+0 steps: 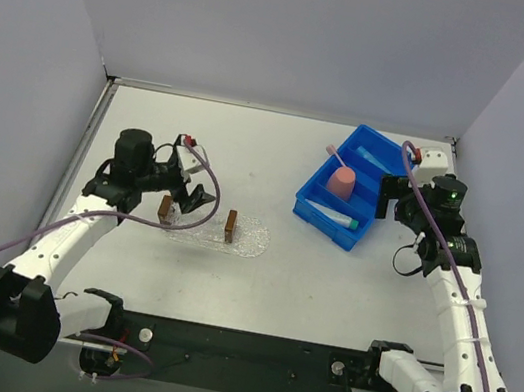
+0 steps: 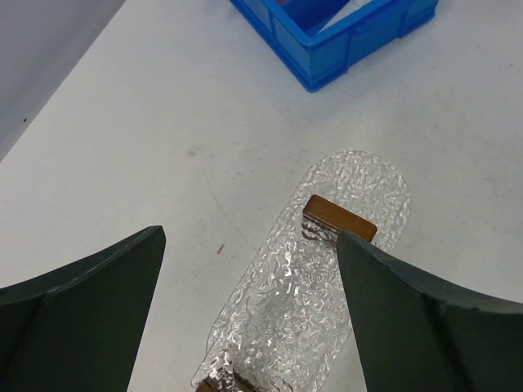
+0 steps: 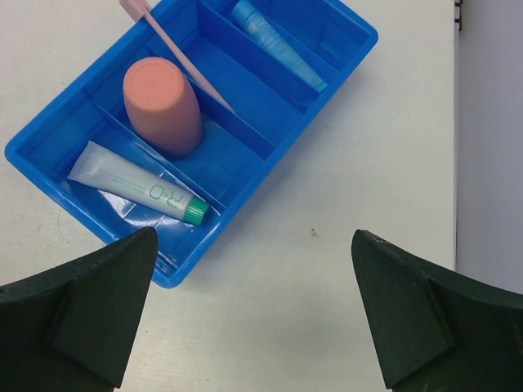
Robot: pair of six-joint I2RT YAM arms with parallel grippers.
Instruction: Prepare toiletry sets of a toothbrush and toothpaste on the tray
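Right wrist: toothbrush (image 3: 172,49) and toothpaste (image 3: 135,184) lie in the blue bin (image 3: 45,151).
Right gripper (image 3: 255,241) hangs spread, empty, just beside it; left gripper (image 2: 252,245), also spread, hovers over the tray (image 2: 327,286), well apart.

I see a pale grey table (image 1: 254,296) bearing the clear bumpy oval tray (image 1: 248,239) left of centre and a blue divided bin (image 1: 321,224) far right, well apart.
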